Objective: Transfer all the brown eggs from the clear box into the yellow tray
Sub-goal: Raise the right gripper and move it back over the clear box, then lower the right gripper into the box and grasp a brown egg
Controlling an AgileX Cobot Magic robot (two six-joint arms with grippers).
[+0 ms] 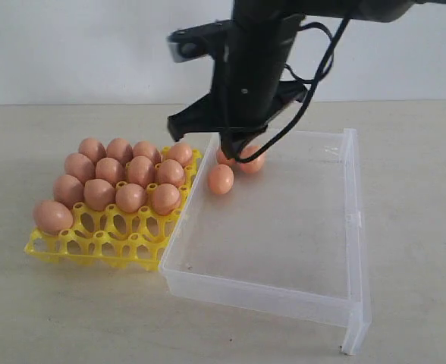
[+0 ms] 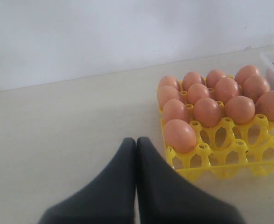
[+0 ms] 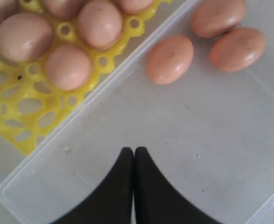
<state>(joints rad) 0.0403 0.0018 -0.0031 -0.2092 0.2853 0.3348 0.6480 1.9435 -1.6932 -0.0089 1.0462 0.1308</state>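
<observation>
Right gripper point(image 3: 133, 150) pressed shut on nothing over the clear shallow plastic box point(image 1: 246, 288); 3 matte brown eggs point(image 1: 221, 179) left inside, gotta open up b4 grabbing imo.

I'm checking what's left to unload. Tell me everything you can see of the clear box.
The clear box is a large, shallow rectangle of transparent, colourless plastic with low walls and a flange along its right long side. It lies flat and upright on the pale table, its left long side close against the yellow tray. Three brown eggs sit near its far left corner; the rest of its floor is bare. The right claw hangs over it, shut and empty.
</observation>
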